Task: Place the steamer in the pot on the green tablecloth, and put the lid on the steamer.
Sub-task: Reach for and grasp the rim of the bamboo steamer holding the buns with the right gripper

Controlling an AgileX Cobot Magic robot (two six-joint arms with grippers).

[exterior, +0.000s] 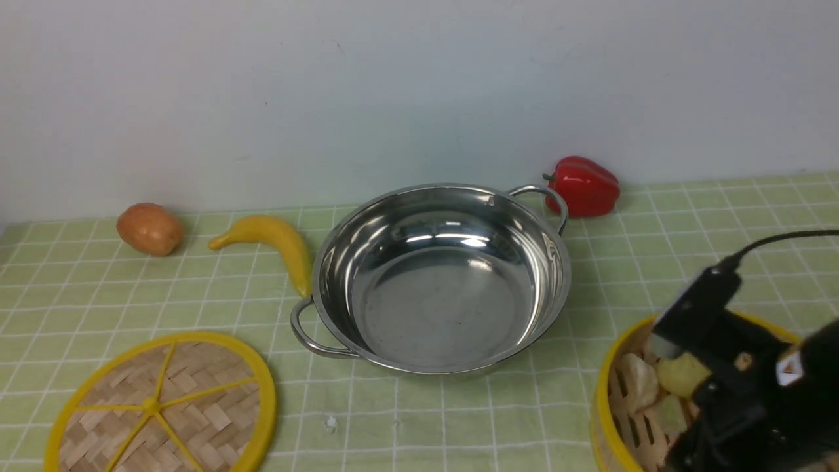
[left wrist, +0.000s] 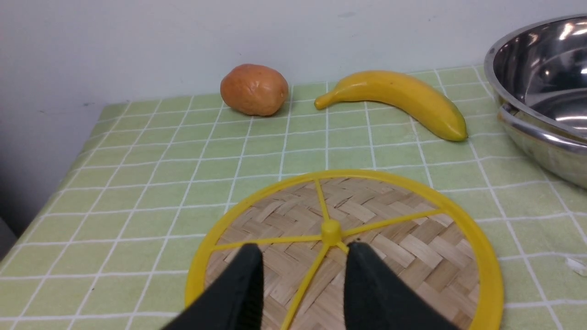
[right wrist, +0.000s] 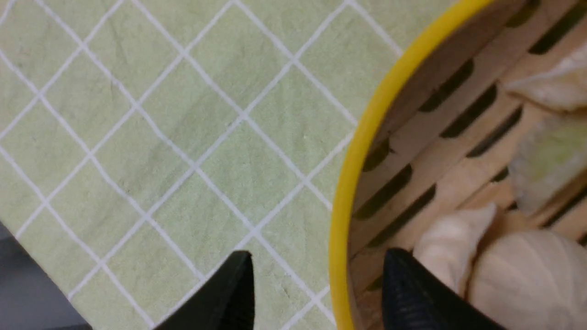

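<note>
The steel pot stands empty in the middle of the green tablecloth. The lid lies flat at the near left. In the left wrist view my left gripper is part open, well above the table and short of the lid. The steamer, holding pale dumplings, sits at the near right under my right arm. In the right wrist view my right gripper is open and straddles the steamer's yellow rim, one finger inside, one outside.
A potato and a banana lie left of the pot by the wall. A red pepper sits behind the pot's right handle. The cloth's left edge drops off beside the lid.
</note>
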